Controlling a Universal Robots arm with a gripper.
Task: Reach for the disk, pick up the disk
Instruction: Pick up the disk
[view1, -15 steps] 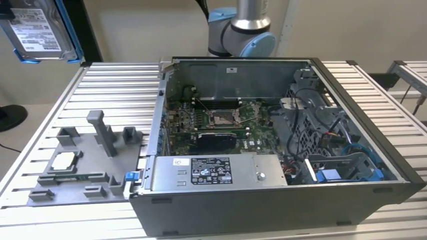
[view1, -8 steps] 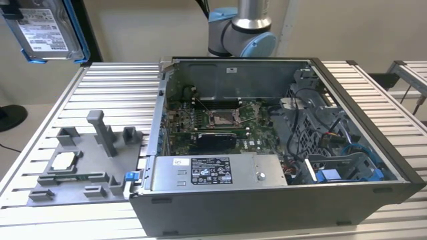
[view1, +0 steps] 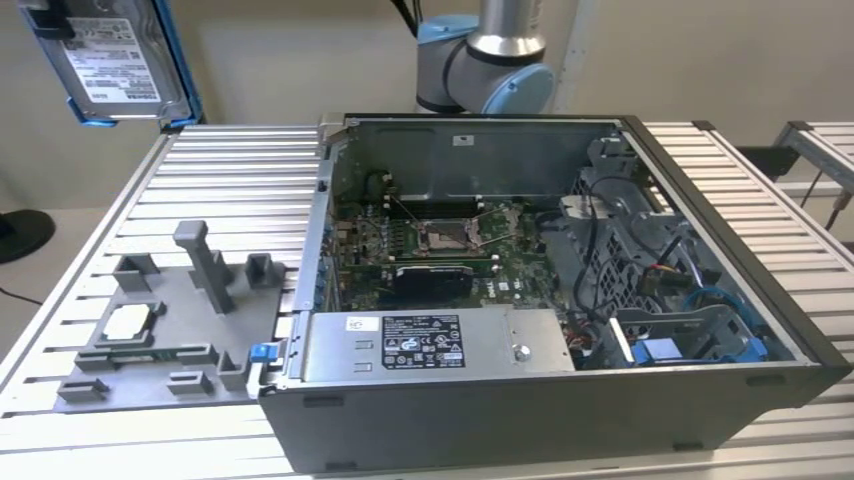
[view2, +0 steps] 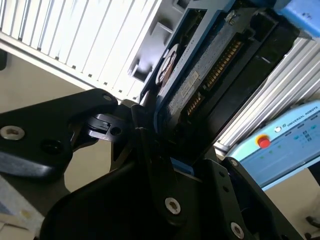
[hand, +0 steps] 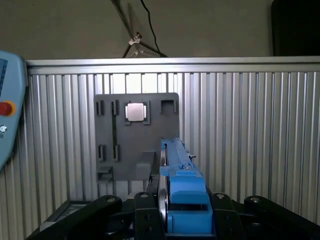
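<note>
The disk (view1: 120, 58) hangs in the air at the upper edge of the exterior view's left, above the far corner of the ribbed table (view1: 227, 170) and touching nothing on it. Its white label faces the camera, and blue rails frame its sides.

In the first wrist view the pincer (hand: 181, 200) is clamped on the disk (hand: 175, 165), which stands edge-on between the two black fingers (hand: 144, 212), its blue carrier rail uppermost. The second wrist view shows the same grip from the side: the disk (view2: 200, 85) sits between the black pads, with its connector edge and circuit board showing.

Under the disk, on the table, lies a grey fixture plate (view1: 160, 330) with upright posts and slots. A small white-topped chip (view1: 130, 320) sits in one of its pockets, and shows in the first wrist view (hand: 135, 111) too.

Just beside the plate, towards the exterior view's right, stands an open computer case (view1: 561, 300) with its motherboard and cables exposed. The arm (view1: 487, 60) rises behind the case. A pale blue pendant (hand: 7, 110) with a red button lies at the table's edge.
</note>
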